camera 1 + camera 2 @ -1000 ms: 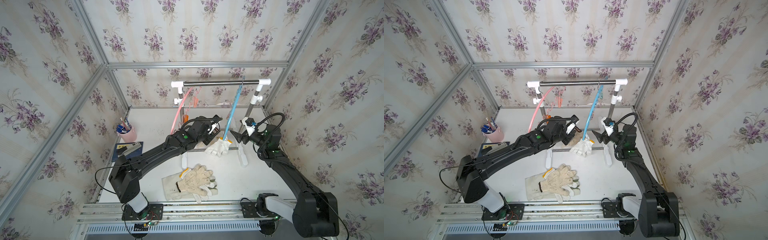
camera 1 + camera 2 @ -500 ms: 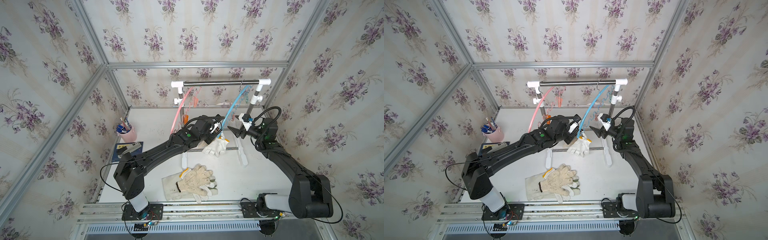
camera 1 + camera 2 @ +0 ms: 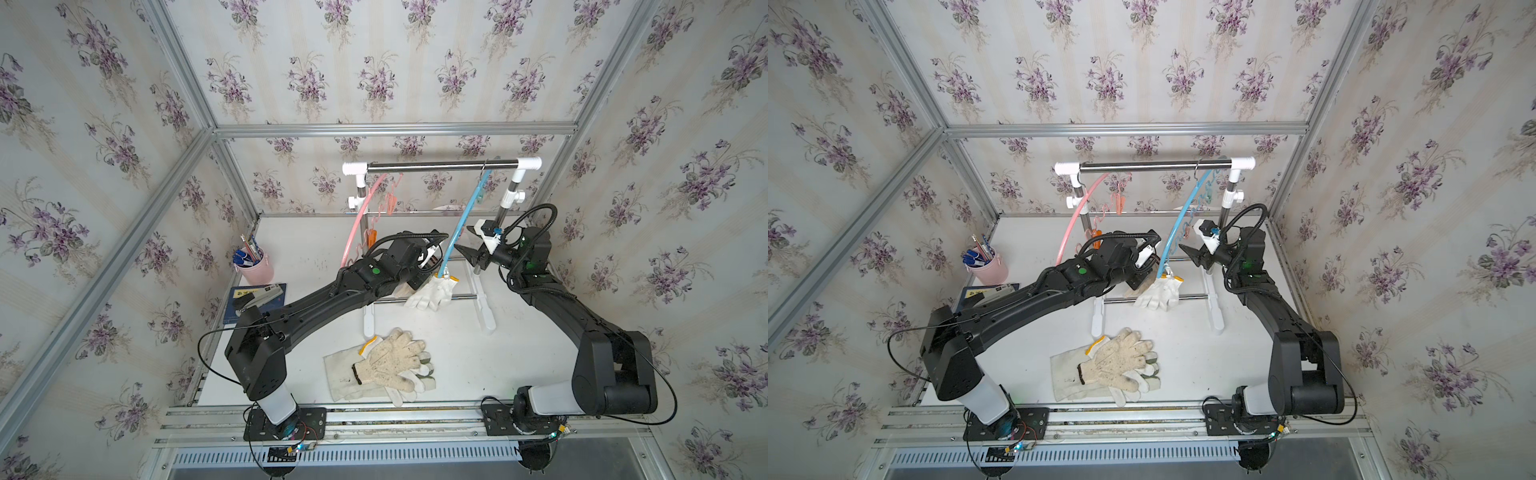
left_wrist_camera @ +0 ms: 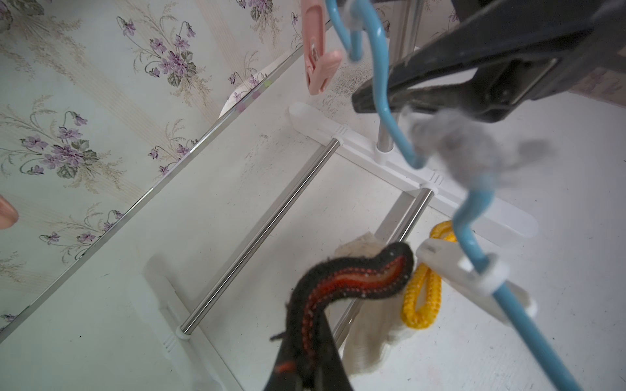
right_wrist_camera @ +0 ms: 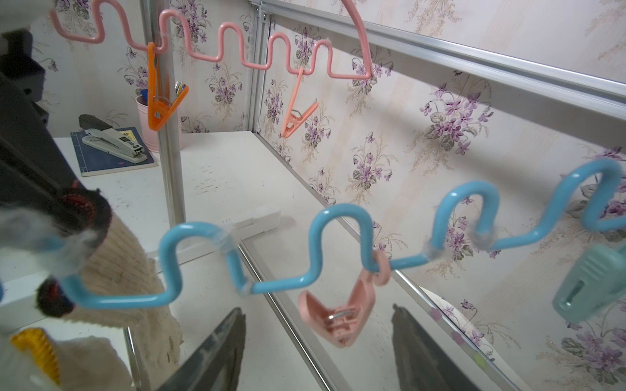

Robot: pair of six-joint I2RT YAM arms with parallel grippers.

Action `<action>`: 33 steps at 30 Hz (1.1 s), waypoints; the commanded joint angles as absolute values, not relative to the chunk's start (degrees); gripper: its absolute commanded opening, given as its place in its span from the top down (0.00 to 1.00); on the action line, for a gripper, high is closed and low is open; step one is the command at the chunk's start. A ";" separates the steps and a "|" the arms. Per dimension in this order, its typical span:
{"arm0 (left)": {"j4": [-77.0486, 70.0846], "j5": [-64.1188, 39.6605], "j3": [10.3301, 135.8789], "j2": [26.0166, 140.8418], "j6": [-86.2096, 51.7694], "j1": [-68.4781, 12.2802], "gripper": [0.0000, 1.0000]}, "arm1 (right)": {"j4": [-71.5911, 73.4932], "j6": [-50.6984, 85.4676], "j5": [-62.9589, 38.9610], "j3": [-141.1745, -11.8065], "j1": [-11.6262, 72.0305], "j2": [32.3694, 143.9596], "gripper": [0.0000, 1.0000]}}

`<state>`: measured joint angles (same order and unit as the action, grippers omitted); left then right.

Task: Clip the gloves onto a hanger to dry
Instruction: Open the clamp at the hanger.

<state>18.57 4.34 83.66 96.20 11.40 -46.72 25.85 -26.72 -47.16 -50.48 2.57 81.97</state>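
Tabletop (image 3: 519,353): you have a glove pile (image 3: 386,365) to go. One white glove (image 3: 432,289) hangs clipped on the blue hanger (image 3: 461,220). Your left gripper (image 5: 71,254) clamps a beige glove (image 5: 118,270) beside it. Your right gripper (image 5: 316,315) is empty, jaws apart, at the pink clip (image 5: 342,304).

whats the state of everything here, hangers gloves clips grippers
blue hanger: hooked on rail, hanging aslant
white glove: clipped to its low end, hanging
beige glove: hanging by left gripper, hold unclear
left gripper: shut
pink clip: on blue hanger, empty
right gripper: open, facing pink clip
pink hanger: on rail, nothing clipped
piled gloves: loose on table, unclipped
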 commanded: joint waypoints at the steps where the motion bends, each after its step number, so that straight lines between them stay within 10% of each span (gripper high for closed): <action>1: 18.73 4.24 83.50 95.63 11.16 -46.65 1.00 | 27.33 -26.12 -48.38 -51.60 2.56 83.14 0.34; 33: 19.97 4.57 82.24 94.98 10.82 -46.65 1.00 | 27.95 -23.29 -50.54 -54.15 2.72 85.53 0.66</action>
